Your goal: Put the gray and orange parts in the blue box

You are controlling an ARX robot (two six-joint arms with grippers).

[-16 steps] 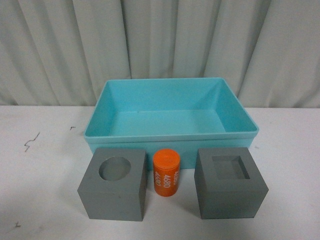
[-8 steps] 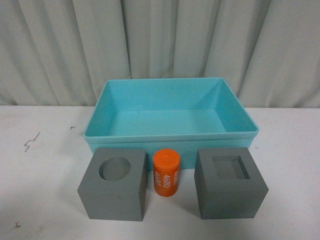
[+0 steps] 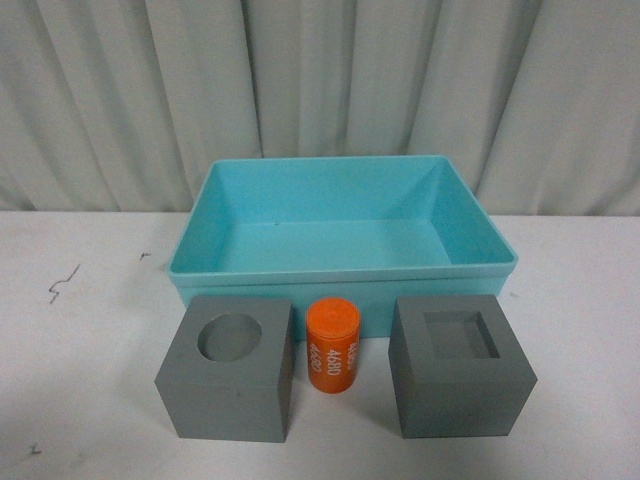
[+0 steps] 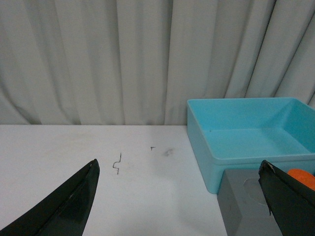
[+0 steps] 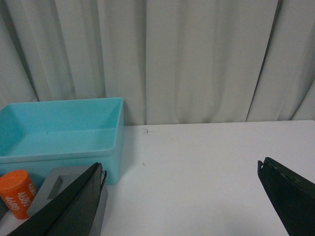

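In the front view a gray cube with a round recess (image 3: 228, 368) stands front left. An orange cylinder (image 3: 333, 345) printed "4680" stands upright between it and a gray cube with a square recess (image 3: 460, 365). Behind them sits the empty blue box (image 3: 340, 272). Neither arm shows in the front view. My left gripper (image 4: 179, 169) is open over bare table, with the round-recess cube (image 4: 243, 206), the cylinder (image 4: 301, 177) and the box (image 4: 246, 128) to one side. My right gripper (image 5: 179, 169) is open too, beside the square-recess cube (image 5: 59, 184), the cylinder (image 5: 18, 194) and the box (image 5: 61, 130).
A white table (image 3: 80, 330) carries everything and has small dark scuff marks (image 3: 62, 284) at its left. Gray-white curtains (image 3: 320, 80) hang close behind the box.
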